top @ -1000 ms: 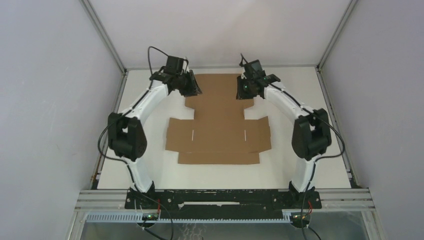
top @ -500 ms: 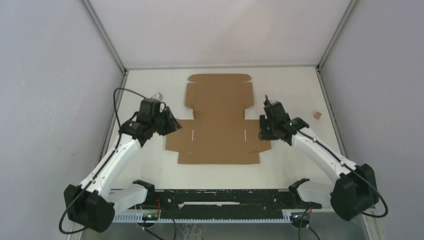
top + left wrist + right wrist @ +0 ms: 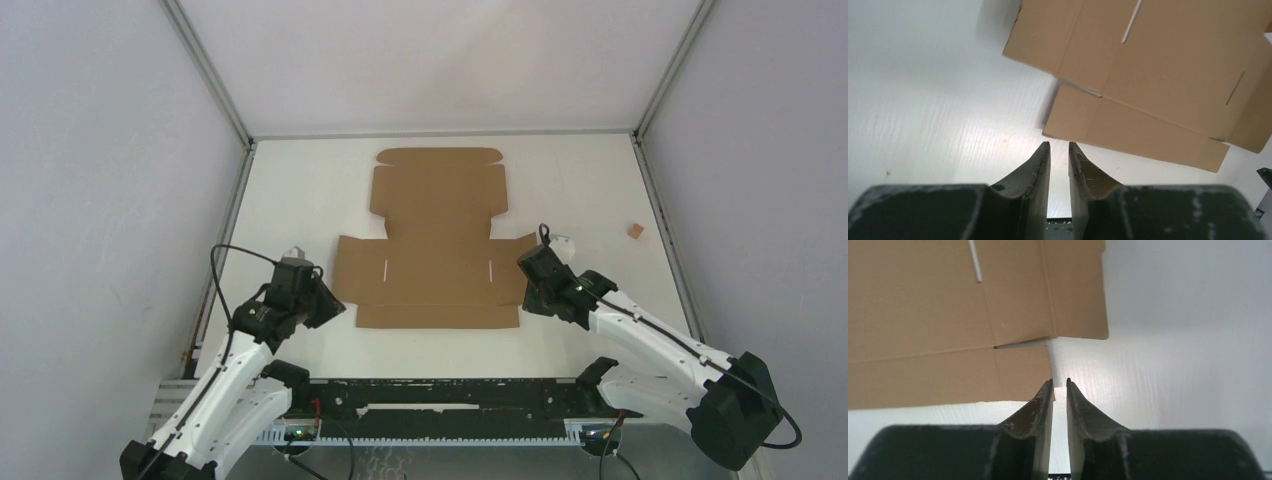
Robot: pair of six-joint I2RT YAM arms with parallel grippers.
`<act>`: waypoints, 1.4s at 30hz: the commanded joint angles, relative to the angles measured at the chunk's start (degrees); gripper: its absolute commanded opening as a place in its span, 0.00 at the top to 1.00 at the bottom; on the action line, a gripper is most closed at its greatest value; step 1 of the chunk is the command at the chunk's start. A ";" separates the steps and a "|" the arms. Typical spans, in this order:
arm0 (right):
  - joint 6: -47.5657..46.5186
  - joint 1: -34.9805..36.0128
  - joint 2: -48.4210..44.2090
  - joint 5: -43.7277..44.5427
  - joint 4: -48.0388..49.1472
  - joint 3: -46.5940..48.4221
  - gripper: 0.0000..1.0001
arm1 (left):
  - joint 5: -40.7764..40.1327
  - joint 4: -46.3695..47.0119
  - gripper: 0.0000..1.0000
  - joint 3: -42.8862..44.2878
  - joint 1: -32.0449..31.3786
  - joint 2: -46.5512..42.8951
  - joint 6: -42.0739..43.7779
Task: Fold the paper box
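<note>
paper box [image 3: 437,240] flat, long axis near-to-far

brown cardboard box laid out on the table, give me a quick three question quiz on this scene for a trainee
1. True or false: the plain brown die-cut cardboard box lies flat and unfolded on the white table.
2. Which gripper is clamping cardboard? A) left gripper B) right gripper C) neither
3. Fill in: the tiny brown cardboard scrap lies near the table's ___ edge, by the robot's own sides.

Key: 1 true; 2 C; 3 right
</note>
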 commanded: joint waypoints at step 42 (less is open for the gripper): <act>9.21 -2.21 8.98 -3.51 13.45 -8.72 0.80 | -3.30 17.66 1.00 -6.49 -0.92 29.15 1.16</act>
